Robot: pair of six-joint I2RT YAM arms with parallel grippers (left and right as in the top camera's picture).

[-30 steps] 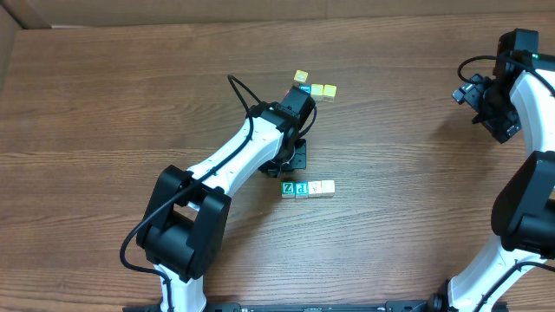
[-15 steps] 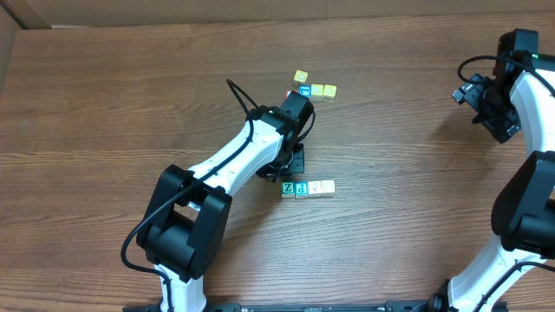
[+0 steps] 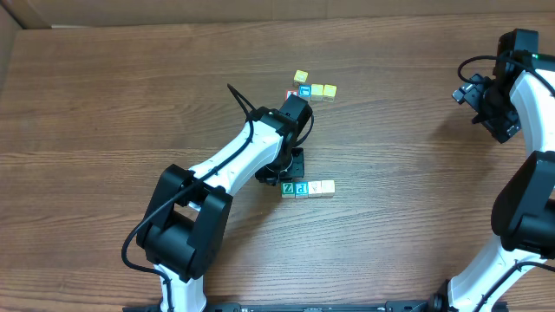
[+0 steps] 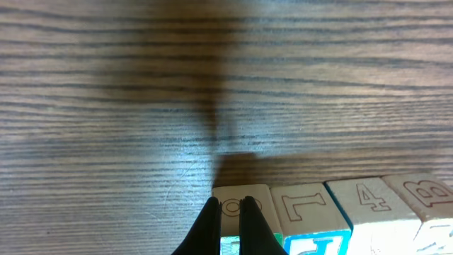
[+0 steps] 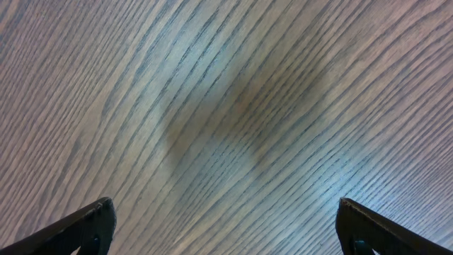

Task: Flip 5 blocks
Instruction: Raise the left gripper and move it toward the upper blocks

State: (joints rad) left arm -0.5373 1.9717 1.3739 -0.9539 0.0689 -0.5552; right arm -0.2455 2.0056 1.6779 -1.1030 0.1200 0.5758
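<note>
Blocks (image 3: 308, 187) are sitting in a tight row on the table (image 3: 104, 113), Z (image 3: 288, 188) on the end, then P (image 3: 301, 188), then the pale ones. Our left gripper (image 4: 230, 207) is hanging right at that Z end with its fingers pinched together, gripping nothing, and we're seeing the tips right against the end block's edge. Our right gripper (image 5: 225, 221) is hovering spread wide over bare wood, well apart from everything. Yellow cubes (image 3: 317, 89) are lying further back.

the blocks (image 4: 304, 209) run off the bottom edge, the left gripper (image 4: 230, 209) partly covering one.
</note>
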